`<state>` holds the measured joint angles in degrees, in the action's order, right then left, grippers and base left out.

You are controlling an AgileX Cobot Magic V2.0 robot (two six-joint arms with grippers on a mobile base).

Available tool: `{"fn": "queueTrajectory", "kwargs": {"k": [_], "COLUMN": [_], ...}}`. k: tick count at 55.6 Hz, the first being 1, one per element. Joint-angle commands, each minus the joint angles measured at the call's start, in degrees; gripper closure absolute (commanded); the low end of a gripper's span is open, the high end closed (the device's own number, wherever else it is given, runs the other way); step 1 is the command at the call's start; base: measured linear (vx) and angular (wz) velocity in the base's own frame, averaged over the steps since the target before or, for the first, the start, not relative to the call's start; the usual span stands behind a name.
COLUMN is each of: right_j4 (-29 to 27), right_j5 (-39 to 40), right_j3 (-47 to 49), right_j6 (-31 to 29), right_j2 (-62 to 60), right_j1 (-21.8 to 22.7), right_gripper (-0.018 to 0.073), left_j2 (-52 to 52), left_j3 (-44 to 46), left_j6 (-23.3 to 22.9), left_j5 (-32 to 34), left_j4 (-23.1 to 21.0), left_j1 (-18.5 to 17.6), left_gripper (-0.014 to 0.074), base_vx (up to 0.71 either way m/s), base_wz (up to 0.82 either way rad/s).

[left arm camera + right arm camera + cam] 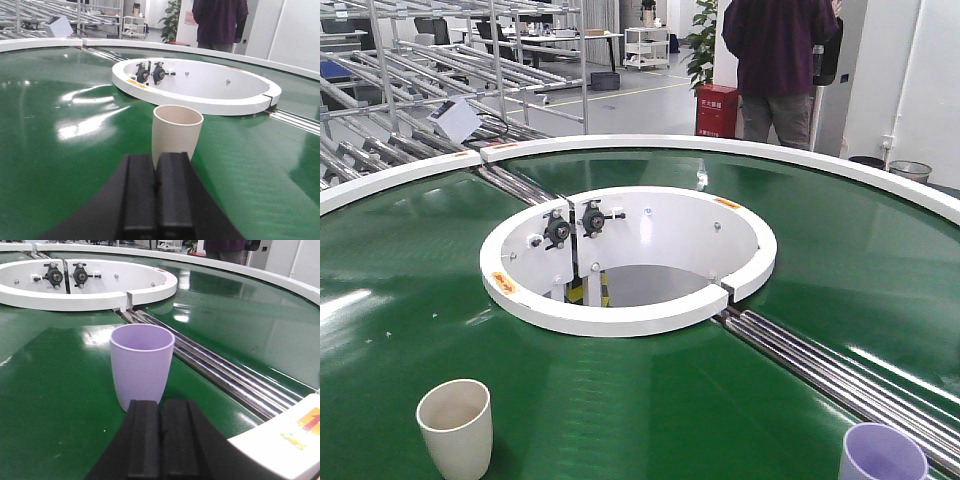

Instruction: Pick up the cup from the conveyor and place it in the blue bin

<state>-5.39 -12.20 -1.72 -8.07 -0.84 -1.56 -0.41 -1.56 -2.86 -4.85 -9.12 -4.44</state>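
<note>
A cream cup stands upright on the conveyor's green belt at the near left; it also shows in the left wrist view. My left gripper is shut and empty just on the near side of that cup. A lilac cup stands at the near right edge; in the right wrist view it stands just ahead of my right gripper, which is shut and empty. Neither gripper shows in the front view. The blue bin is out of view.
The white-walled central opening lies mid-belt. Steel rollers run from it toward the near right, close beside the lilac cup. A person stands beyond the far rim. Metal racks fill the far left.
</note>
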Motion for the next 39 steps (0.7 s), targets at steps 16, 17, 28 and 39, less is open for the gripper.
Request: {"fn": "queueTrajectory", "kwargs": {"k": [16,17,28,39], "right_j4": [0.0,0.0,0.0,0.0], "right_j5": [4.5,4.5,4.5,4.5], "right_j3": [-1.1,-1.1,-1.1,-1.1], "right_j6": [-0.2,-0.2,-0.2,-0.2], "right_j2": [-0.4,-0.4,-0.4,-0.4], "right_j1": [0.4,0.4,0.4,0.4], "right_gripper": [0.0568,0.0568,0.0568,0.0568], "left_j2": [-0.5,-0.5,-0.5,-0.5], "left_j3": [-0.3,-0.3,-0.3,-0.3], "left_j6": [0.0,0.0,0.0,0.0], "left_j5": [4.5,4.5,4.5,4.5], "left_j4": [-0.4,-0.4,-0.4,-0.4], "left_j1": [-0.1,-0.1,-0.1,-0.1], "left_gripper": [0.0603,0.0603,0.0603,0.0603], "base_vx": [0.0,0.0,0.0,0.0], "base_wz": [0.0,0.0,0.0,0.0]}}
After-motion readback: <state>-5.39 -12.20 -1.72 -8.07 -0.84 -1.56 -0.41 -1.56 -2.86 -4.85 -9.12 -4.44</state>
